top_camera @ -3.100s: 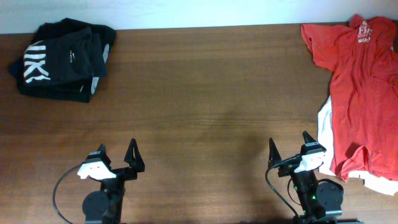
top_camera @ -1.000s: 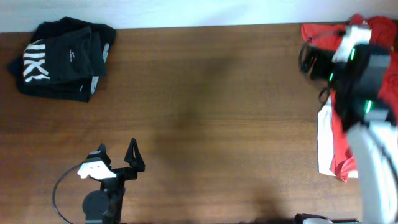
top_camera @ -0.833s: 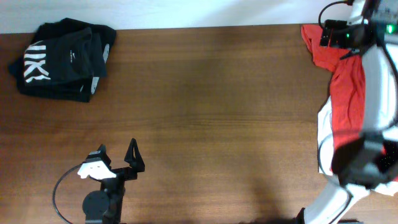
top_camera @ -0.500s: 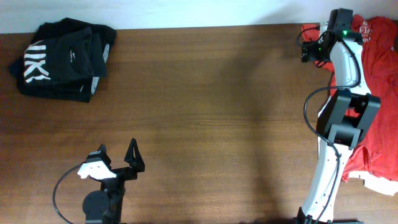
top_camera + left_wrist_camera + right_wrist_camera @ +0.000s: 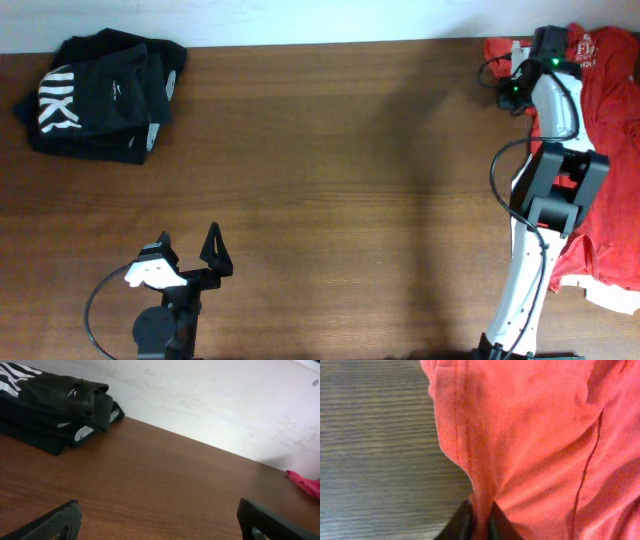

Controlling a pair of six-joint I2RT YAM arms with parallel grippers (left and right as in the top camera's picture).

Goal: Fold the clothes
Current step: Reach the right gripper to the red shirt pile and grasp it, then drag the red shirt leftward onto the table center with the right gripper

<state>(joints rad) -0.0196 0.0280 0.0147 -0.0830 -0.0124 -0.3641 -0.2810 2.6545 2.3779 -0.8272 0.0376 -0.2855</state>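
Note:
A red-orange T-shirt [image 5: 600, 140] with white lettering lies spread at the table's far right, over a white shirt [image 5: 522, 205]. My right gripper [image 5: 512, 60] reaches to its upper left sleeve and is shut on a pinch of the red fabric [image 5: 481, 505]; the dark fingertips [image 5: 462, 521] squeeze a fold. A pile of black T-shirts [image 5: 100, 95] with white lettering sits at the far left corner, also visible in the left wrist view as black T-shirts [image 5: 45, 407]. My left gripper [image 5: 185, 265] rests open near the front edge, its fingers [image 5: 50, 522] far apart over bare wood.
The right arm [image 5: 545, 200] stretches along the right side from its base to the far edge. The wooden table [image 5: 330, 180] spans the view, with a white wall [image 5: 210, 400] behind its far edge. A corner of red cloth [image 5: 306, 485] shows by the wall.
The right arm swung up from its rest to the far right corner, lowered onto the red shirt's sleeve and shut on the fabric. The left arm stayed still.

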